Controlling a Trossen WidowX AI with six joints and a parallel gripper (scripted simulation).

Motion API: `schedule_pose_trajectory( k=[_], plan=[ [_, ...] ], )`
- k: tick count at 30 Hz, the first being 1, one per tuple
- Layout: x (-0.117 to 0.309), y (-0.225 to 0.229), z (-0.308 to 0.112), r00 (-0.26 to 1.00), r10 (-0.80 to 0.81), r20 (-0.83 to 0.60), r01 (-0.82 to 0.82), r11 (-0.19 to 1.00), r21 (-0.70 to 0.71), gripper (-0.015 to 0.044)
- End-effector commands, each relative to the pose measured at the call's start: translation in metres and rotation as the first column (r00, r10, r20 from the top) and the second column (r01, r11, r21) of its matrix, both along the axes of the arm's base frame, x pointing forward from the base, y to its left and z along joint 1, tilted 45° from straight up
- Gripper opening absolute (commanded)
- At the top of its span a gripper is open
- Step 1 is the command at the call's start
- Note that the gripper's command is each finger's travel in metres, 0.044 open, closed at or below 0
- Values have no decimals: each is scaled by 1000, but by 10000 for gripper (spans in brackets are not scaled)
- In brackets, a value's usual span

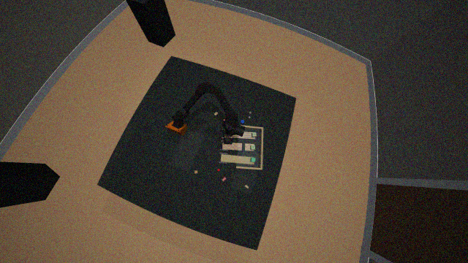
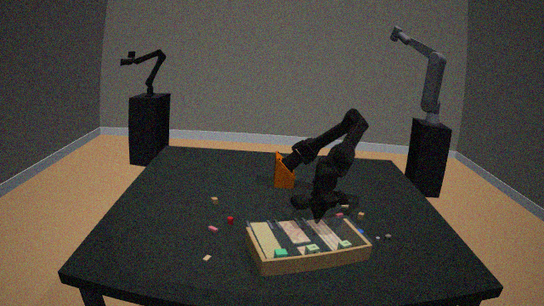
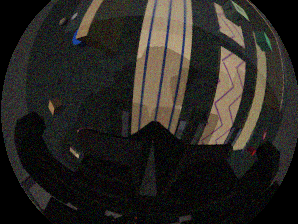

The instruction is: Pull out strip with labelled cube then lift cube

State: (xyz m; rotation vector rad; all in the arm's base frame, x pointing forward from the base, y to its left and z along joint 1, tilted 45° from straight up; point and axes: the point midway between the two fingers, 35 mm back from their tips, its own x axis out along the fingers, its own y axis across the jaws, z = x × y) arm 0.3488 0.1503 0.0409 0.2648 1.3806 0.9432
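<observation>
A blue-striped strip (image 1: 248, 136) (image 2: 325, 234) (image 3: 162, 65) shows no gap and has a pale-topped green cube (image 1: 254, 134) (image 2: 345, 244) at its far end. My gripper (image 2: 318, 218) (image 3: 154, 124) is shut and empty, its tip over this strip's near end; contact cannot be told. A zigzag strip (image 1: 232, 147) (image 2: 293, 231) (image 3: 231, 95) is split by a gap; its separate far piece (image 1: 248, 147) (image 3: 229, 25) carries another pale-topped cube (image 1: 252, 147) (image 2: 312, 247). A plain yellowish strip (image 1: 235, 158) (image 2: 263, 239) (image 3: 256, 100) carries a plain green cube (image 1: 253, 160) (image 2: 280, 253).
A low wooden frame (image 1: 262, 146) (image 2: 314, 265) surrounds the strips' far ends and sides. Dark upright guides stand beside the strips' near ends. A blue object (image 1: 242, 121) (image 3: 77, 38) lies outside the frame. A red piece (image 2: 230, 220) and several small blocks lie around on the dark table.
</observation>
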Motion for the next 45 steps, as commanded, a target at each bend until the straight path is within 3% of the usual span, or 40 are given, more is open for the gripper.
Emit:
schedule_pose_trajectory(
  k=[1,45],
  plan=[
    [-6,0,-3,1000,2,-5,-2,1000,4,0],
    [-68,-22,-19,1000,2,-8,-2,1000,3,0]
  ],
)
